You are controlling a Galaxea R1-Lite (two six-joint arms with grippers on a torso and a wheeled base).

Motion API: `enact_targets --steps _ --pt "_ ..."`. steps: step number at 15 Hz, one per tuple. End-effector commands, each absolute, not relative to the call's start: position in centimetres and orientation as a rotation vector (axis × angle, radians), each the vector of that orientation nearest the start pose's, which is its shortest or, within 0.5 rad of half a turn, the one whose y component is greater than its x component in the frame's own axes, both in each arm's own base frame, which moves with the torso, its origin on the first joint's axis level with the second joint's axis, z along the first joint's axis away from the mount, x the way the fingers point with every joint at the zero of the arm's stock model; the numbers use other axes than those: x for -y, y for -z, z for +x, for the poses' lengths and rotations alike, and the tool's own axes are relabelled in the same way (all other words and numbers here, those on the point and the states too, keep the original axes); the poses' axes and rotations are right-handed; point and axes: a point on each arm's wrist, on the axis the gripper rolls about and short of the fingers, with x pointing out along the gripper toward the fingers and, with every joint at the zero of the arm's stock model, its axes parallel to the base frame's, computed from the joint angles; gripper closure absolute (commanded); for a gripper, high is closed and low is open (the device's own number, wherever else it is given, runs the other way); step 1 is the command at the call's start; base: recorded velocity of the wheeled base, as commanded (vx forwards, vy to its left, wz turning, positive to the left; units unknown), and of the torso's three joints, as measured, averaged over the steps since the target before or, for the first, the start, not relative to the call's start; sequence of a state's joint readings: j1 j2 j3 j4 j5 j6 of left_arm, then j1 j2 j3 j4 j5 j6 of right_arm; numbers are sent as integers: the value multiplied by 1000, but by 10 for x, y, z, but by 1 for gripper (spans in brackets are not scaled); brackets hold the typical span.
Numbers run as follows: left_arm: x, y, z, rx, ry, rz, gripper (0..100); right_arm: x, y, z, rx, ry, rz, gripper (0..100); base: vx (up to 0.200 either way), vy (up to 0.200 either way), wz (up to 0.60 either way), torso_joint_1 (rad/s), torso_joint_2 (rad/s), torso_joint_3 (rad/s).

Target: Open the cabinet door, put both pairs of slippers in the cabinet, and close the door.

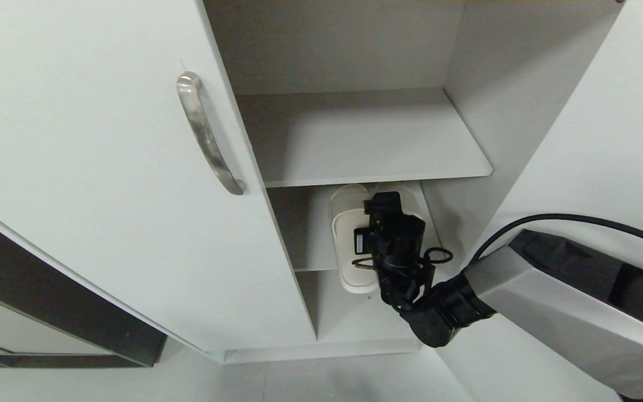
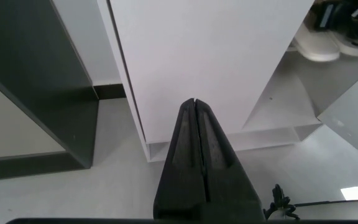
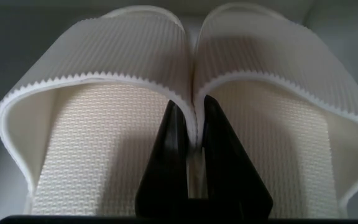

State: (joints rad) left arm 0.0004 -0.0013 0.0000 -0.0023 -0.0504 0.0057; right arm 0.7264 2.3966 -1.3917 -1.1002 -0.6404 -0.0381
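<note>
White slippers [image 1: 348,240] in right tool [image 3: 193,118], heels overhanging shelf [image 1: 310,262]

Cream waffle-textured slippers [image 3: 104,143] with ribbed straps, white cabinet [image 1: 500,84], brushed silver handle [image 1: 208,134], black right tool [image 3: 194,118]

A: Any legible text, labels or numbers?
B: None readable. There's one small pale sticker [image 1: 359,241] on the side of the right hand [image 1: 382,202], but its print is too small to make out.
</note>
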Motion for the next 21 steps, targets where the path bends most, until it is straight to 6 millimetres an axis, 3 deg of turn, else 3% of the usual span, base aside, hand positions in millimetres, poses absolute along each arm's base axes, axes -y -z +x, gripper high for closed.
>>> enact_targets --steps 1,9,10,15,20,21 --pt "1 -76 -23 3 51 6 100 -306 -104 386 80 -72 23 100 0 0 0 0 0 0" --pt "1 -76 -23 3 49 6 100 -306 -96 399 82 -64 23 100 0 0 0 0 0 0" --pt "1 -76 -23 3 51 6 100 -306 -96 399 81 -64 22 0 0 0 0 0 0 0" --pt "1 -76 -23 3 49 6 100 -305 -103 391 79 -65 25 0 0 0 0 0 0 0" --pt "1 -76 -23 3 51 6 100 -301 -117 352 86 -110 31 0 0 0 0 0 0 0" --pt "1 -76 -23 3 51 6 100 -300 -123 334 89 -135 35 0 0 0 0 0 0 0"
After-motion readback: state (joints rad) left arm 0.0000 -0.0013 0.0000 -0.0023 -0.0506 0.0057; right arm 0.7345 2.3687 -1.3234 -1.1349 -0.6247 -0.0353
